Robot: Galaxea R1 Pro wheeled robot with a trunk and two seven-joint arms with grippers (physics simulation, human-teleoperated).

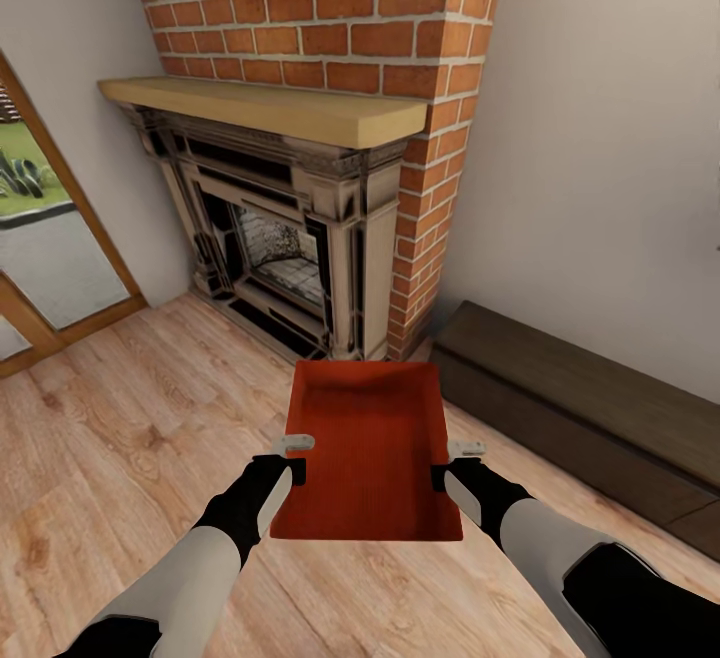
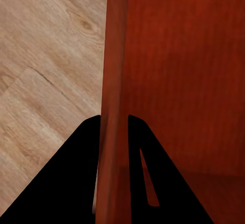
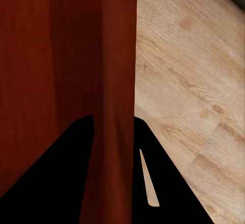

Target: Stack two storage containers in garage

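Both hands, left hand (image 1: 296,445) and right hand (image 1: 466,450), pinch one storage container (image 1: 366,453) by its side walls; fireplace (image 1: 285,238) ahead, its hearth interior murky.

left arm (image 1: 190,578): pale grey forearm shell, black tapered wrist | right arm (image 1: 560,548): same pale grey shell, black wrist, black glossy elbow casing at near right | left gripper (image 1: 296,458), right gripper (image 1: 458,462): black bodies, light grey flat finger tips | wrist views: fingers (image 2: 76,183) plain matte black wedges

A storage container (image 1: 365,453) sits between the left gripper (image 1: 293,458) and right gripper (image 1: 452,463), above the plank floor (image 1: 120,418). The fireplace (image 1: 285,238) stands beyond it, the bench (image 1: 590,418) to its right.
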